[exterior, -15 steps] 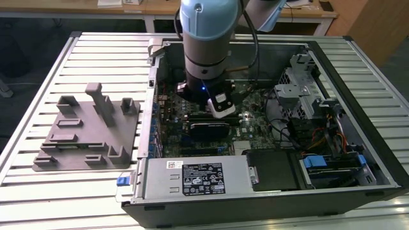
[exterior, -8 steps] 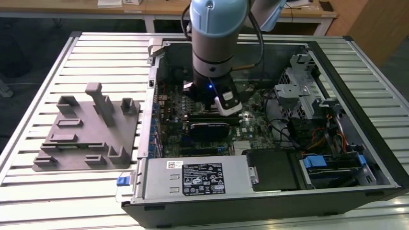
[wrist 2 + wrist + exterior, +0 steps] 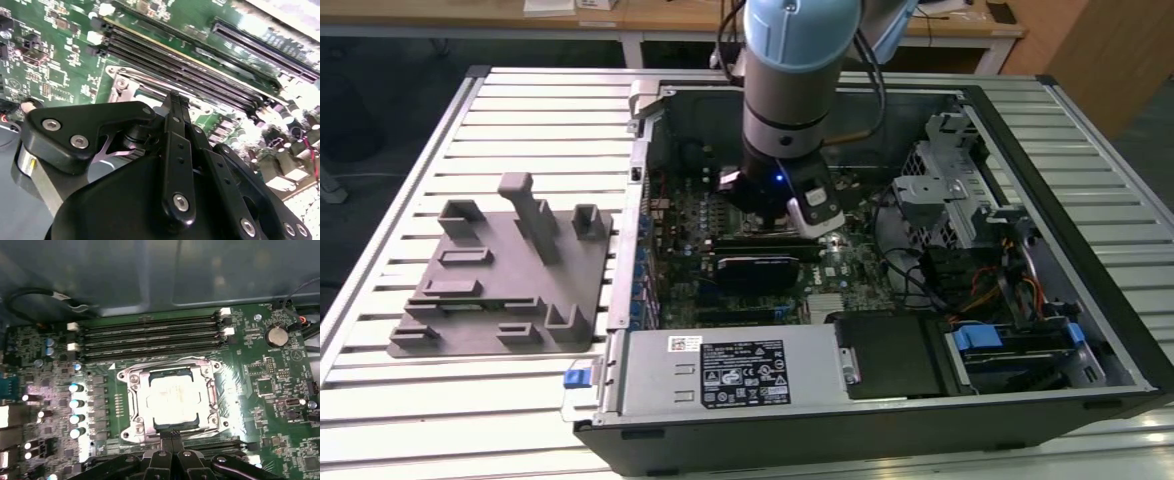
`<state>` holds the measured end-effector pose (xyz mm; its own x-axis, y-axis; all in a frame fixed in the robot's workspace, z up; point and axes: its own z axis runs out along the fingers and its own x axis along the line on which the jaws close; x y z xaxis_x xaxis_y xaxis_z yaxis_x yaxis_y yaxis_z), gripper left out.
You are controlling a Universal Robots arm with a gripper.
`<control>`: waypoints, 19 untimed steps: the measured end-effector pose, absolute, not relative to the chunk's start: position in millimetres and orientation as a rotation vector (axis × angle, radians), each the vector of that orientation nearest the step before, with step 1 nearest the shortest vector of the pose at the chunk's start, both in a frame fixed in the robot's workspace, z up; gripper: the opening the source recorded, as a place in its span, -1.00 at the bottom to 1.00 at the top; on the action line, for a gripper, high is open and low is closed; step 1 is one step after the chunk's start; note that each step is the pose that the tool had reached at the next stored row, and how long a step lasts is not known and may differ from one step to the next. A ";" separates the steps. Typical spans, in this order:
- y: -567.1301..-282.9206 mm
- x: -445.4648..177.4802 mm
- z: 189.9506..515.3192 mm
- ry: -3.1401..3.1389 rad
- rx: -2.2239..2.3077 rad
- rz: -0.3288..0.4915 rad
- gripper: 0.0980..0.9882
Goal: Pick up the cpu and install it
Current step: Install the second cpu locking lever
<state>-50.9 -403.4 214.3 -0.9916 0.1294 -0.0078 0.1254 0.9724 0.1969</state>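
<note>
— Exterior view first: what is the work standing on?

— A table (image 3: 494, 120) of pale metal slats. On it lies an open computer case (image 3: 1067, 150), its board facing up, with a grey tray (image 3: 494, 290) of upright blocks beside it on the exterior view's left. At the far edge a light wooden bench (image 3: 640, 20) runs across the room, and a wooden panel stands at the far right corner.

— And the arm?

— The arm (image 3: 787, 70) reaches straight down into the case, and the gripper (image 3: 767, 225) hangs low over the green board (image 3: 854, 265), at about the middle of the case.

— Where is the chip?

— In the first wrist view the chip (image 3: 171, 401) lies flat inside the metal socket frame (image 3: 134, 405), its pale top shining under the light. Four long black memory slots (image 3: 150, 337) run just beyond the frame.

— What are the jaws doing?

— The gripper (image 3: 172, 436) has its two thin fingers (image 3: 167, 440) pressed together with nothing between them, the tips at the near edge of the frame. In the second wrist view the fingers (image 3: 175, 112) meet the same way.
</note>
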 end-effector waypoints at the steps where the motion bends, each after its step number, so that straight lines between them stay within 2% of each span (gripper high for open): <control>1: -401.6 -49.8 214.1 3.100 0.200 0.300 -0.98; 7: -389.0 -44.3 213.2 3.105 0.200 0.247 -0.98; 19: -365.5 -43.0 212.3 3.105 0.200 0.246 -0.98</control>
<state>-43.0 -365.5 212.3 -0.9916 0.1291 -0.0107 0.1259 0.9794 0.1581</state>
